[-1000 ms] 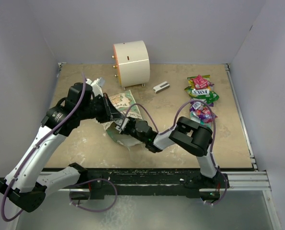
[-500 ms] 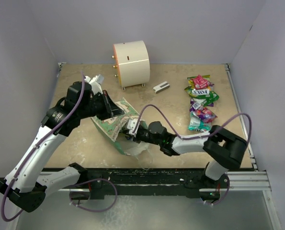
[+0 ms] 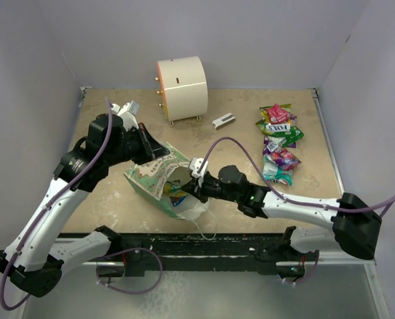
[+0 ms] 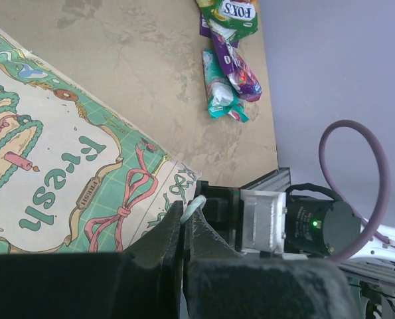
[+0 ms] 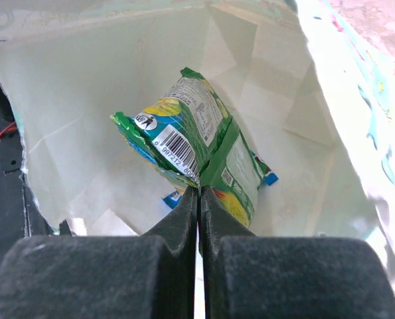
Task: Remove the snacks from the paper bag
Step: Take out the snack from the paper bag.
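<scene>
The mint-green paper bag (image 3: 156, 174) lies tilted on the table, its mouth toward the front right. My left gripper (image 3: 151, 145) is shut on its thin pale handle (image 4: 198, 206) at the bag's patterned side (image 4: 64, 153). My right gripper (image 3: 189, 188) is at the bag's mouth, shut on a green snack packet (image 5: 184, 143) against the white inside (image 5: 84, 93). The left gripper's (image 4: 185, 211) jaws are pressed together, as are the right gripper's (image 5: 198, 193). A blue-cornered packet (image 5: 268, 178) lies deeper in the bag. Several snacks (image 3: 278, 136) lie in a pile at the right, also in the left wrist view (image 4: 227, 60).
A white cylinder with an orange rim (image 3: 182, 86) stands at the back, with a small grey-white block (image 3: 223, 121) to its right. Grey walls close in the left, back and right sides. A metal rail (image 3: 250, 242) runs along the front edge.
My right arm has stretched out and drawn its gripper back from deep in the bag to its mouth, still gripping the green packet. The bag has swung toward the front.
</scene>
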{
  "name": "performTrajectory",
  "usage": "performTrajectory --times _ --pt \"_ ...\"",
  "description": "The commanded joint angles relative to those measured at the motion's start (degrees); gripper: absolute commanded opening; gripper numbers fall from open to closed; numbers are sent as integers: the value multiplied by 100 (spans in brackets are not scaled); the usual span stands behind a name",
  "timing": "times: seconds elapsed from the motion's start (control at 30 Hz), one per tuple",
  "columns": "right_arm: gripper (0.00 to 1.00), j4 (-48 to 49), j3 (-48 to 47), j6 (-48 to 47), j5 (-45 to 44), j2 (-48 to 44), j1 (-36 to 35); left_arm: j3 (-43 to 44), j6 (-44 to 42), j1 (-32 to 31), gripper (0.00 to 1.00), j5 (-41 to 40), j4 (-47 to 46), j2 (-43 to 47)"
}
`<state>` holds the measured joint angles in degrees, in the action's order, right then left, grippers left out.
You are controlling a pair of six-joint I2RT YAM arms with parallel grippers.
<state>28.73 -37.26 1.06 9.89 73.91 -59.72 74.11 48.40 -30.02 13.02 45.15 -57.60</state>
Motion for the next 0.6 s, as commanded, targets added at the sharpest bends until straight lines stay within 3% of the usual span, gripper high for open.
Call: performTrajectory --times 0.0,0.37,0.57 --pt "0 -190 15 505 -467 -597 -19 167 -144 6 0 -178 -330 96" --pt "0 -61 -213 687 -629 -410 -22 93 -106 9 0 -146 -291 162" --pt "0 -748 -485 858 -602 -944 -17 147 -69 14 0 -245 -212 111"
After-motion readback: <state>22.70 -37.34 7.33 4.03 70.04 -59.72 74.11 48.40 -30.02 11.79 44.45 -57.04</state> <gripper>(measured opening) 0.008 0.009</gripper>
